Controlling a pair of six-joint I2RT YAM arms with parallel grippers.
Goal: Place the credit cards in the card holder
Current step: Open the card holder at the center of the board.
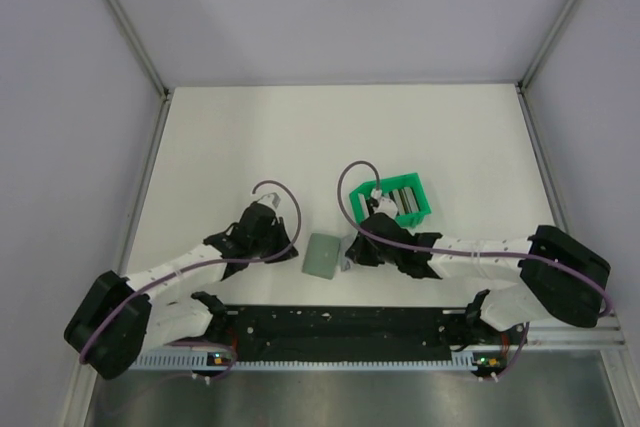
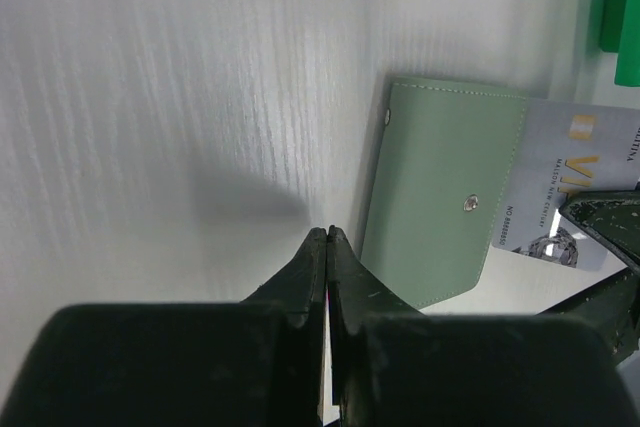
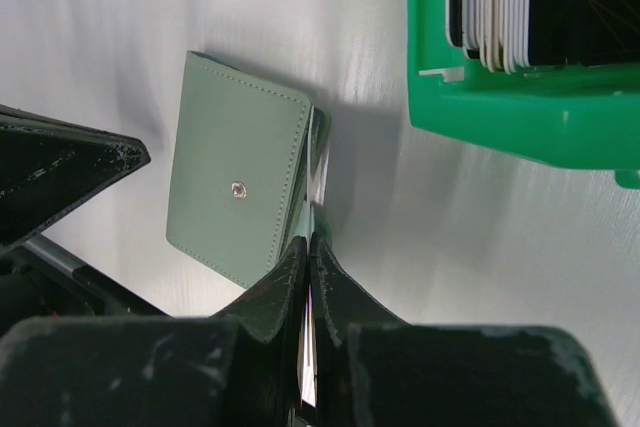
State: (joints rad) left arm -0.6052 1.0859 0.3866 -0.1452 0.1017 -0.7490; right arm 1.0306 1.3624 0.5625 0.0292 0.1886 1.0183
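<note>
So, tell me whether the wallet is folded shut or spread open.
Folded: the wallet shows only its grey-green outer flap with the snap; no inner lining is visible.

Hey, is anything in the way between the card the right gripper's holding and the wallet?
Nothing visible. The right gripper is shut on a grey rectangular card, whose far edge meets the side of the flat grey-green folding wallet.

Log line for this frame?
left hand: shut, empty | right hand: shut on credit card | credit card: at card holder edge
</note>
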